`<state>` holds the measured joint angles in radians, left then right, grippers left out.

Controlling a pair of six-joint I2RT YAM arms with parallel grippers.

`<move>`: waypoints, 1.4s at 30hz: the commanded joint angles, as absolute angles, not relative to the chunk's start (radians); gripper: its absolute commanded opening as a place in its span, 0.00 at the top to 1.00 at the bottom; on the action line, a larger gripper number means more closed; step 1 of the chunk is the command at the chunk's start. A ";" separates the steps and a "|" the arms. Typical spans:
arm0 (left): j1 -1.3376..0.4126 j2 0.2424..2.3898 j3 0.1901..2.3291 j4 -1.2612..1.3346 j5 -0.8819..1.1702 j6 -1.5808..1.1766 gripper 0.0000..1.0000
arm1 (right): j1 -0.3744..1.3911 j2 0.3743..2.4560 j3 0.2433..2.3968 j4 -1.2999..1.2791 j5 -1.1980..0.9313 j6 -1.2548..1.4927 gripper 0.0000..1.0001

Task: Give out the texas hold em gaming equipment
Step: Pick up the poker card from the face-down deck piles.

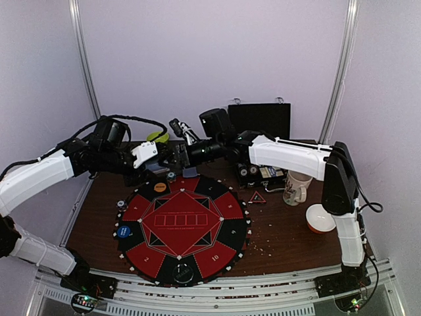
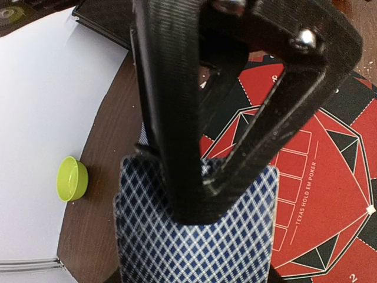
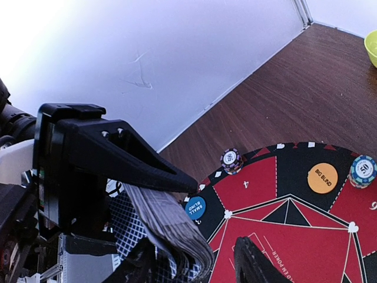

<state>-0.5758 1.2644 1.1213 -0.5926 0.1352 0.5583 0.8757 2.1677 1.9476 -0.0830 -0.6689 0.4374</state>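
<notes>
Left wrist shows the dealing step: left fingers (image 2: 177, 147) clamp the blue-diamond-backed card deck (image 2: 194, 253); spread right fingers (image 3: 253, 262) should next pinch one card.

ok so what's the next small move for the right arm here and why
Probably ease the right gripper onto the top edge of the deck of cards and close on one card: the left gripper is shut on the deck, holding it out, and the right jaws stand open beside it.
</notes>
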 commanded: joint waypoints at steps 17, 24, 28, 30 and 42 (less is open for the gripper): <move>-0.573 1.266 1.141 -0.531 0.123 0.545 0.54 | 0.868 2.101 1.973 -0.195 -0.606 0.358 0.79; -0.572 1.267 1.143 -0.531 0.124 0.545 0.54 | 0.869 2.082 1.976 -0.183 -0.620 0.364 0.72; -0.572 1.269 1.143 -0.531 0.124 0.543 0.54 | 0.872 2.090 1.964 -0.137 -0.646 0.400 0.75; -0.572 1.269 1.143 -0.531 0.124 0.544 0.54 | 0.877 2.095 1.953 -0.102 -0.670 0.423 0.77; -0.573 1.271 1.144 -0.531 0.121 0.543 0.54 | 0.885 2.111 1.953 -0.083 -0.718 0.434 0.96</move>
<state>-0.5758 1.2682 1.1213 -0.5922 0.1230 0.5549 0.8772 2.1281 1.9591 -0.1013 -0.6796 0.4347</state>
